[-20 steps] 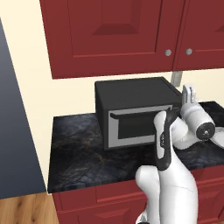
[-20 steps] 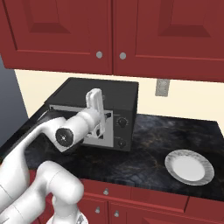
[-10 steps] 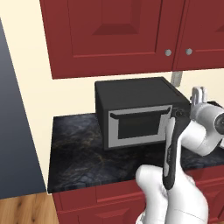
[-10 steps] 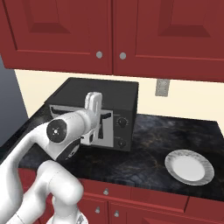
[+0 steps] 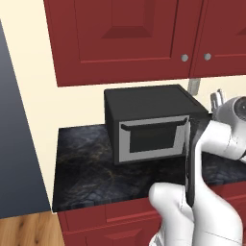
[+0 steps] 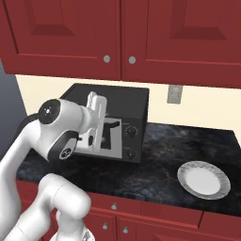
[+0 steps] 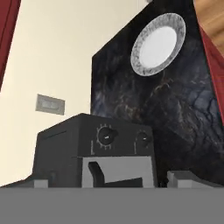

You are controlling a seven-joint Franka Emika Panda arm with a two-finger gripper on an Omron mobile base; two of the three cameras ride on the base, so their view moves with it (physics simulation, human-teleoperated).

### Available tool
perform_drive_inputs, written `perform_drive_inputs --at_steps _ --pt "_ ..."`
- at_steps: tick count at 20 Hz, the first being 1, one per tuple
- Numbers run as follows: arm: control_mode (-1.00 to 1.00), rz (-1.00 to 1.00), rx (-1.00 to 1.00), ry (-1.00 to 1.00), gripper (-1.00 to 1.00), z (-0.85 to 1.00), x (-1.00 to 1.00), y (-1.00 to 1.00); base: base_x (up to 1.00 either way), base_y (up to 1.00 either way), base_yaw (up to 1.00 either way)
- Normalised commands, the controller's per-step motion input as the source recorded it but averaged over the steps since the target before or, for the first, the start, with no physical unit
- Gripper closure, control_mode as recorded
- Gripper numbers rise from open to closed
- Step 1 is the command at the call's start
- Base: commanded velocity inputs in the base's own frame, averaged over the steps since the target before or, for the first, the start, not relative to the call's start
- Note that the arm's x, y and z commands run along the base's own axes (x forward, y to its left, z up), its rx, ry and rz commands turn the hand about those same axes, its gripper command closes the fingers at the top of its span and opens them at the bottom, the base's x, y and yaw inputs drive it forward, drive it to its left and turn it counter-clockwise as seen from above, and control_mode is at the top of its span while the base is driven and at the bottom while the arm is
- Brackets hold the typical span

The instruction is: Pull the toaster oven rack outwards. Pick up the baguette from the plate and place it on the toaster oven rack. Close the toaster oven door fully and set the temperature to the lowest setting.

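Note:
The black toaster oven [image 5: 153, 129] stands on the counter against the wall. Its silver toaster oven door [image 5: 151, 140] is up against the front, handle bar along the top edge. The two knobs [image 7: 106, 136] sit on the side panel. Rack and baguette are hidden. The white plate [image 6: 203, 180] lies bare to the oven's right. My gripper [image 5: 216, 99] hovers in front of the oven's door at about its top height, open and holding nothing. In the right base view my gripper [image 6: 95, 100] is raised in front of the door. In the hand view my gripper [image 7: 109, 181] faces the door and knob panel.
Red wall cabinets [image 5: 125, 38] hang over the dark marble counter [image 5: 86, 163]. A wall outlet [image 6: 174, 94] sits behind the oven's right side. My own forearm [image 5: 192, 168] crosses in front of the oven's right edge. Bare counter lies between the oven and the plate.
The arm has swung: in the left base view the hand moved right, away from the door front. The jaws stayed open. Oven and plate have not moved.

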Motion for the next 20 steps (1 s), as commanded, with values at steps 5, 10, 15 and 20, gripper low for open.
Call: perform_drive_inputs --at_steps 5,10,15,20 --pt "-1.0 0.0 -0.38 0.3 -1.0 -0.16 0.0 0.0 0.0 0.0 0.0" --pt "-1.0 0.07 -0.32 0.08 -1.0 -0.58 -0.01 0.0 0.0 0.0 0.0" --pt "-1.0 0.51 -0.26 0.13 -1.0 -0.49 0.0 -0.03 0.0 0.0 0.0" --pt "-1.0 0.78 -0.24 0.18 -1.0 -0.13 0.0 -0.02 0.0 0.0 0.0"
